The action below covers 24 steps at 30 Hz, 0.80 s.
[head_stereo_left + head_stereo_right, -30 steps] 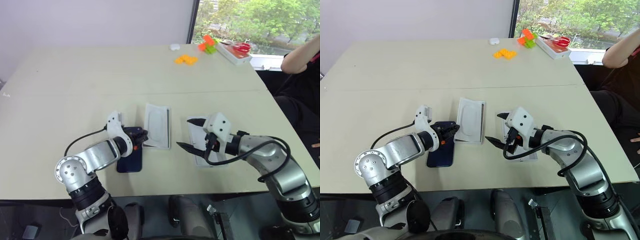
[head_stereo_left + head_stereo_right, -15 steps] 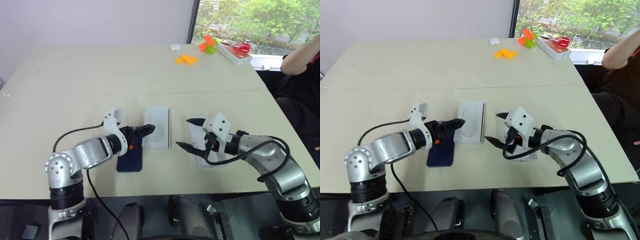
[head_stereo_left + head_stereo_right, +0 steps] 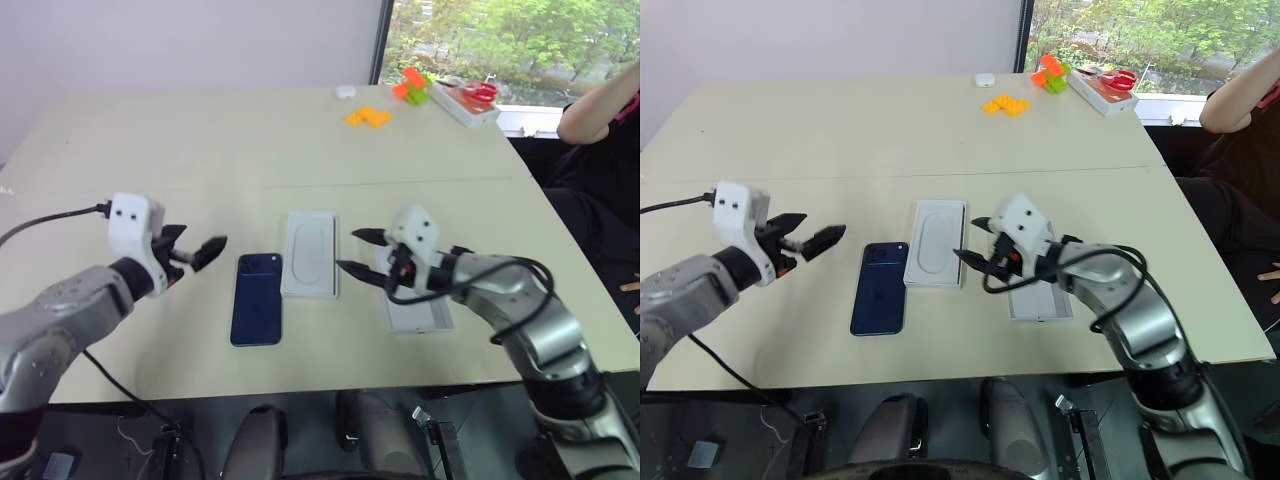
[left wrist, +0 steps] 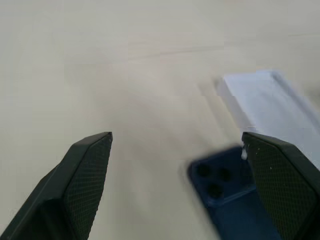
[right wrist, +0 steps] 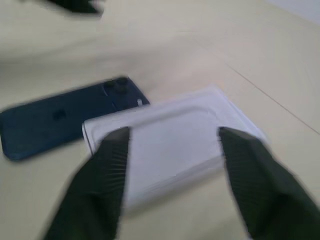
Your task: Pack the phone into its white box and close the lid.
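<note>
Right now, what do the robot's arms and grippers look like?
Both arms are silver-grey metal with rounded joints. A white block sits at each wrist, and loose black cables run along both arms. The left gripper and right gripper each have two black pointed fingers with a fine cross-hatched texture; an orange spot shows by the left fingers.

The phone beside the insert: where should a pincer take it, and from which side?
Grip the phone across its two long edges, near the middle, coming down from above. It lies flat, back up, camera end away from the robot. Its left edge is free; the right one sits close to the moulded insert, so a finger there has little room.
</note>
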{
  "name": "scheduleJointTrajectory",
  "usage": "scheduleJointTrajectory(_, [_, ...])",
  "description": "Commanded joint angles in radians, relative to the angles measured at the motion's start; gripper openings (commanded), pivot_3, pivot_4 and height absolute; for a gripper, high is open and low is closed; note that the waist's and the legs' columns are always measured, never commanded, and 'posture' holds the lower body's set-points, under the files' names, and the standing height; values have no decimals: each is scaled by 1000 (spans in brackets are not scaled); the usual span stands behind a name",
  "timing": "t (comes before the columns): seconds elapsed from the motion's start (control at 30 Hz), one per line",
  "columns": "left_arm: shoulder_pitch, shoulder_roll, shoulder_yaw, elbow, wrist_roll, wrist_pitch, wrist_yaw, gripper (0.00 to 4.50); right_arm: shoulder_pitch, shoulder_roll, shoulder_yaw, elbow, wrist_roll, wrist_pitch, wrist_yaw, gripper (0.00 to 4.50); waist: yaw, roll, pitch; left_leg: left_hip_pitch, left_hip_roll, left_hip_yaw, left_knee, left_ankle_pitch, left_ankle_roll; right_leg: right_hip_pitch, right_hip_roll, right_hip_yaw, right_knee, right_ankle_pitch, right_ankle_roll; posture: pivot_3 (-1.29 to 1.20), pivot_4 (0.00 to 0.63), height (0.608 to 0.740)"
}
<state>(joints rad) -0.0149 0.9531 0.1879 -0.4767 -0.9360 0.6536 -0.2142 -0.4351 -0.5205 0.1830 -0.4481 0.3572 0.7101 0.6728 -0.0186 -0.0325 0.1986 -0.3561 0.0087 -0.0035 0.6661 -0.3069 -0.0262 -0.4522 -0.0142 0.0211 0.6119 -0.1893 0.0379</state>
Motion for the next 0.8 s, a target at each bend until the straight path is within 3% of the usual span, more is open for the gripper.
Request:
scheduleJointTrajectory(0.03, [83, 17, -2, 4, 156, -149, -228, 4397, -72, 50, 64, 30, -26, 58, -41, 1274, 3, 0, 0, -1, 0, 0, 0, 0, 0, -1, 0, 0, 0, 0, 1, 0, 150, 739])
scheduleJointTrajectory(0.1, [127, 12, 7, 25, 198, -185, -309, 4397, -108, 81, 95, 66, -56, 77, -72, 252, 7, -1, 0, -3, 1, -1, 0, 0, 0, -3, 0, -1, 0, -1, 1, 0, 150, 739])
scheduleJointTrajectory(0.13, [151, 10, 17, 33, 210, -198, -351, 4397, -134, 111, 105, 100, -75, 105, -110, 33, 4, -1, 0, -5, 2, 0, 0, 0, 0, -4, 0, -1, 0, -1, 1, 0, 150, 739])
scheduleJointTrajectory(0.37, [229, -9, 113, 24, 163, -183, -549, 4397, -269, 252, 177, 339, -196, 140, -232, 33, -3, 0, 0, -16, 3, 0, 1, 0, 1, -16, 1, -1, 2, 3, -3, 0, 150, 739])
scheduleJointTrajectory(0.8, [242, -77, 139, -4, 213, -152, -551, 4397, -395, 401, 113, 661, -244, 223, -302, 33, -5, 0, -1, -16, 5, -1, 1, 0, 1, -16, 2, -2, 3, 6, -1, 0, 150, 739])
